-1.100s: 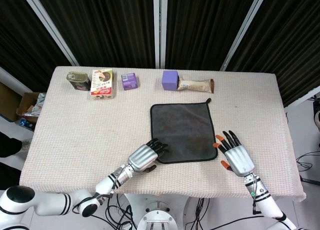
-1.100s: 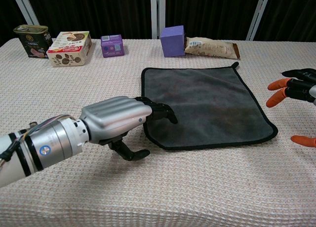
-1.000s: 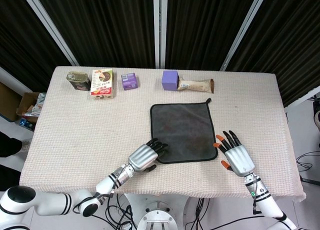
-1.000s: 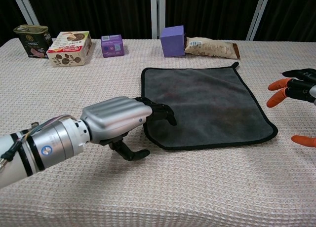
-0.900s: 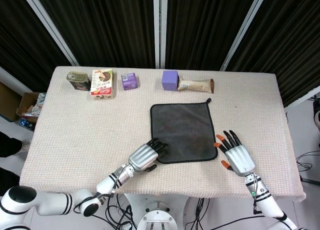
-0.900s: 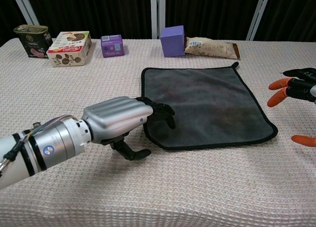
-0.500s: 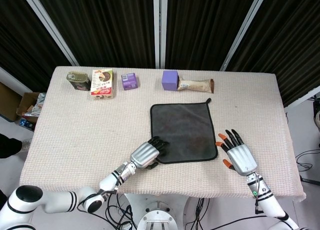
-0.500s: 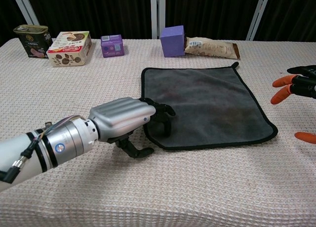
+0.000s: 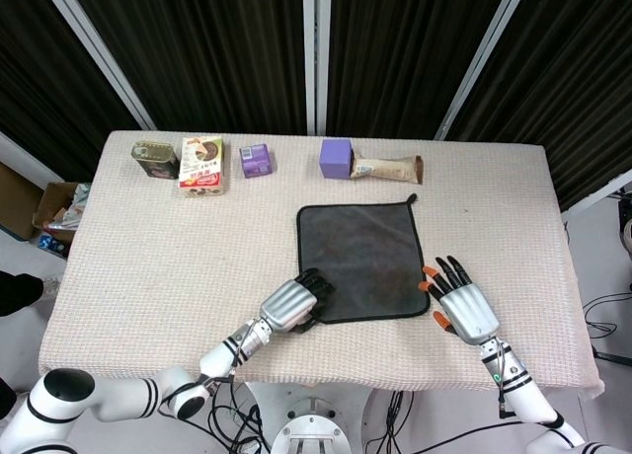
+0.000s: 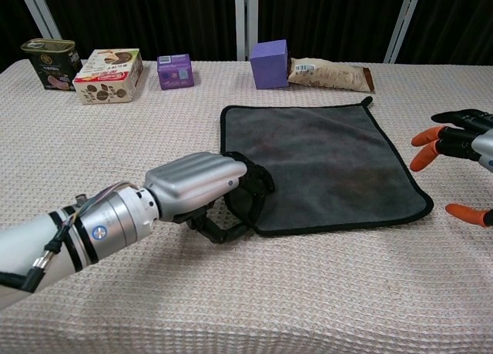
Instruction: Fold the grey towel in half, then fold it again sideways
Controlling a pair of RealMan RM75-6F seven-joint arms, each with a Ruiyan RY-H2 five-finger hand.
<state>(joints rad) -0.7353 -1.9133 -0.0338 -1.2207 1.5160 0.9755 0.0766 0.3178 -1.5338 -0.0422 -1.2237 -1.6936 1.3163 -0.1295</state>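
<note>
From the head view, the grey towel point(image 9: 362, 262) lies flat and unfolded just right of the table's point(image 9: 148, 266) centre. The left hand point(image 9: 293, 303) sits at the towel's seven o'clock corner, fingers curled over its edge — grasping it. The right hand point(image 9: 458, 304) rests at the towel's four o'clock, just off its edge, released with fingers spread. Along the far edge stand a tin point(image 9: 155, 159), a biscuit box point(image 9: 201, 165), a small purple box point(image 9: 256, 160), a purple cube point(image 9: 337, 158) and a snack bar point(image 9: 386, 167).

From the chest view, the left hand point(image 10: 204, 186) grips the towel's point(image 10: 323, 158) near-left corner; the right hand point(image 10: 458, 158) hovers at three o'clock, apart from the cloth.
</note>
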